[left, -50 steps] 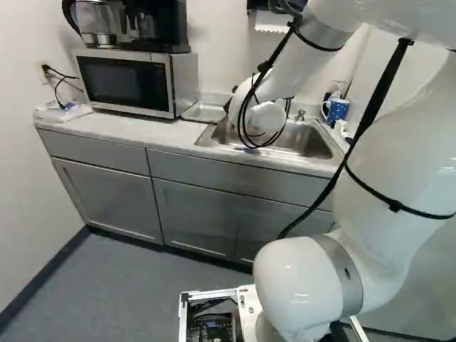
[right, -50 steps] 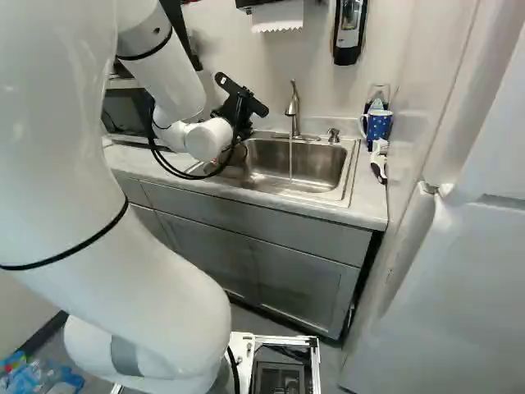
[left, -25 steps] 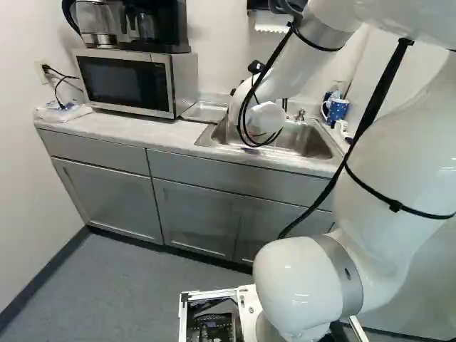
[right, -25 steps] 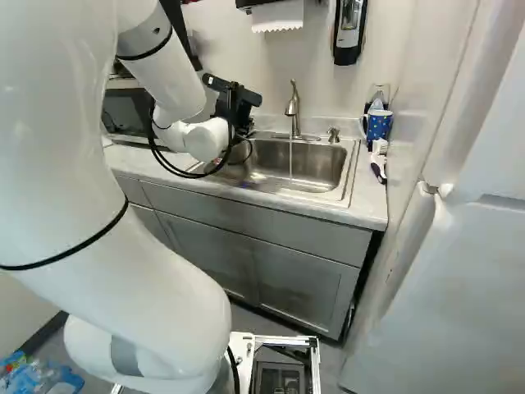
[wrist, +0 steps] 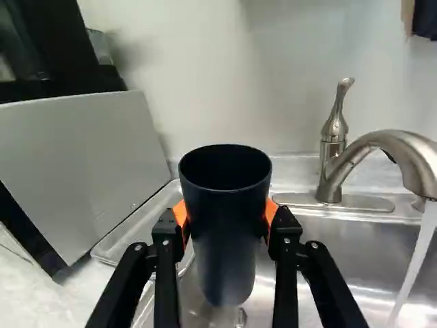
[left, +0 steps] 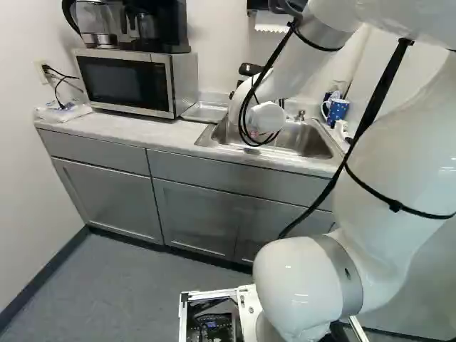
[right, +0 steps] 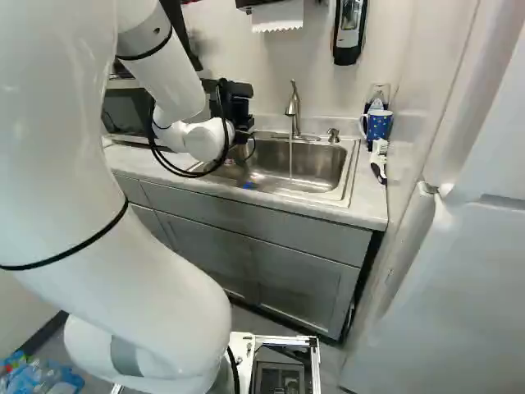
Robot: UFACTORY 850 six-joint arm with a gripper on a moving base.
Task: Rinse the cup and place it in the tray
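Note:
In the right base view my gripper (right: 238, 107) shows as a black body beyond the white wrist, near the sink's microwave side. In the wrist view the gripper (wrist: 226, 220) is shut on a dark cup (wrist: 226, 198), orange pads pressing it from two sides. The cup's open mouth faces up; it hangs over the border between sink (wrist: 338, 239) and metal tray (wrist: 153, 213). The tray (left: 204, 112) lies beside the microwave. Water (wrist: 416, 256) runs from the faucet (wrist: 392, 140) into the sink, apart from the cup. Both base views hide the cup.
The microwave (left: 125, 82) stands beyond the tray, with a coffee maker (left: 157, 25) on top. A blue mug (right: 378, 125) and a white brush (right: 379, 156) are at the counter's far end by the wall. A small blue thing (right: 248, 185) shows at the sink's front edge.
The wrist has turned, swinging the black gripper body round toward the microwave side in the right base view. The upper arm and the base have stayed still.

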